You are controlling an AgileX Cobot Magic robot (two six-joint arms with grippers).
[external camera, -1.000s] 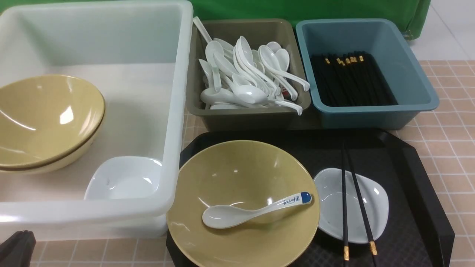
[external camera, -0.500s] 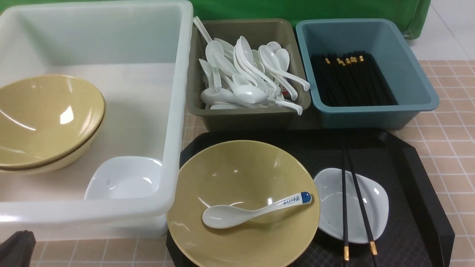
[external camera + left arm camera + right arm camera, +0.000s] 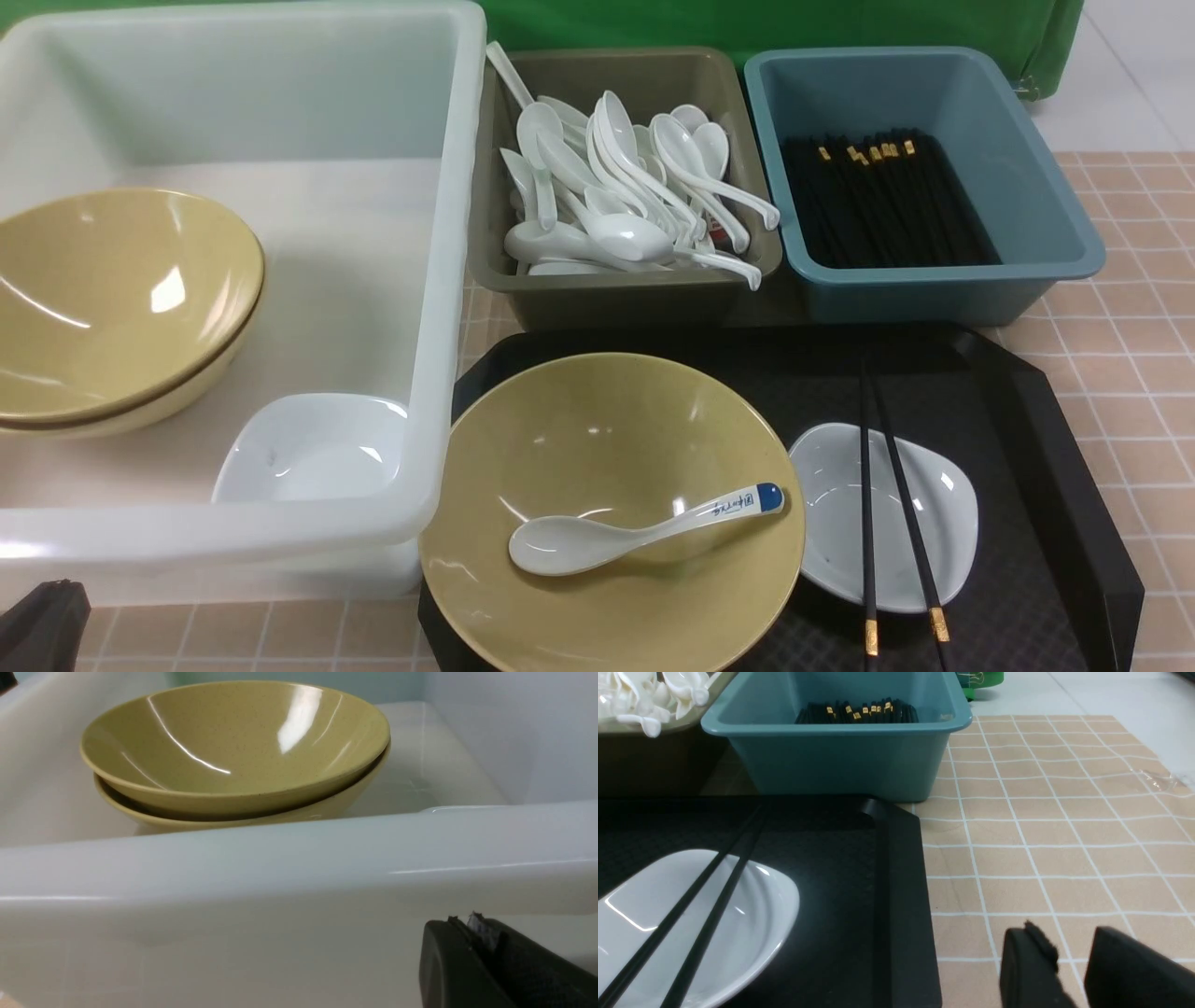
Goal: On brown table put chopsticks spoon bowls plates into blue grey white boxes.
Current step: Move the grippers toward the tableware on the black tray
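Chopsticks (image 3: 865, 485) lie across the small white dish (image 3: 831, 504) on the black tray (image 3: 1027, 420), long axis pointing at the blue box (image 3: 1027, 187). My right gripper (image 3: 1069, 952) is nearer, jaws apart and empty, just off the tray's right edge. Left gripper (image 3: 472, 926) is closed.

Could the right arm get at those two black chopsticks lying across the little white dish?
Probably yes. The right gripper sits open just off the black tray, and the chopsticks lie uncovered across the white dish, nothing over them. Being thin, they may be fiddly to pinch.
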